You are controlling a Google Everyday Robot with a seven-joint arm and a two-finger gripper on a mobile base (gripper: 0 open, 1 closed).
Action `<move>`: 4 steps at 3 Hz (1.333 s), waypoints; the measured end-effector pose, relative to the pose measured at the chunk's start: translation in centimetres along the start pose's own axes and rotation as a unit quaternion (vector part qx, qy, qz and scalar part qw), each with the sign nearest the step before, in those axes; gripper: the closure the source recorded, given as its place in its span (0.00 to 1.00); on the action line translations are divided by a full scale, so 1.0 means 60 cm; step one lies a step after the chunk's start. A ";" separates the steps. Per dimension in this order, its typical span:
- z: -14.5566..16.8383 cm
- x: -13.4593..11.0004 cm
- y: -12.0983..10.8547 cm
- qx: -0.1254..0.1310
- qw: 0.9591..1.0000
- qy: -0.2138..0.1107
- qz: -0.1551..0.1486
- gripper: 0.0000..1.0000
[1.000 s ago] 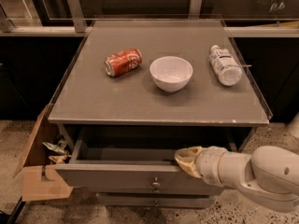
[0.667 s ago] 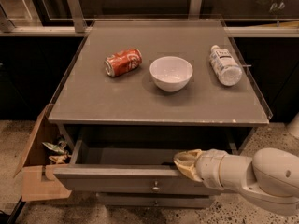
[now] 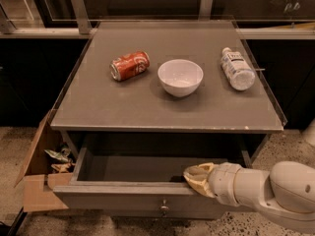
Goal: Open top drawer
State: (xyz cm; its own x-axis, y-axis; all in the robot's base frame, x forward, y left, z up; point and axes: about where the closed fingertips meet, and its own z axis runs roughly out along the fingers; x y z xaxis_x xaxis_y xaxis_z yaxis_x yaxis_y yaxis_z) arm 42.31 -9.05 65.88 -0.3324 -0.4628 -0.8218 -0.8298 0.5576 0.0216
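Observation:
The top drawer (image 3: pixel 133 198) is a wide grey box pulled well out from under the grey table top (image 3: pixel 167 107). Its front carries a small round metal knob (image 3: pixel 164 206) at the centre. The inside of the drawer looks empty and dark. My gripper (image 3: pixel 194 178) comes in from the lower right on a white arm (image 3: pixel 266 191). Its tan fingertips rest on the top edge of the drawer front, right of centre.
On the table top lie a red soda can (image 3: pixel 130 65) on its side, a white bowl (image 3: pixel 180 76) and a clear plastic bottle (image 3: pixel 236 69) on its side. An open cardboard box (image 3: pixel 37 181) with scraps stands on the floor at the left.
The drawer has slid further out toward the camera, and my gripper has moved with its front edge.

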 end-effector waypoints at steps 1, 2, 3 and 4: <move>0.003 -0.012 -0.012 0.012 1.000 0.015 -0.009 1.00; 0.010 -0.011 0.009 -0.007 0.997 0.058 -0.044 1.00; 0.015 0.004 0.034 -0.032 0.994 0.088 -0.059 1.00; 0.012 -0.001 0.033 -0.032 0.994 0.088 -0.059 1.00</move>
State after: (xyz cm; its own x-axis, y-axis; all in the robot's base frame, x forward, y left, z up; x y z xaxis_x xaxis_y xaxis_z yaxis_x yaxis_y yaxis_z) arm 40.99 -7.42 65.59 -0.2987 -0.6388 -0.7090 -0.8928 0.4495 -0.0289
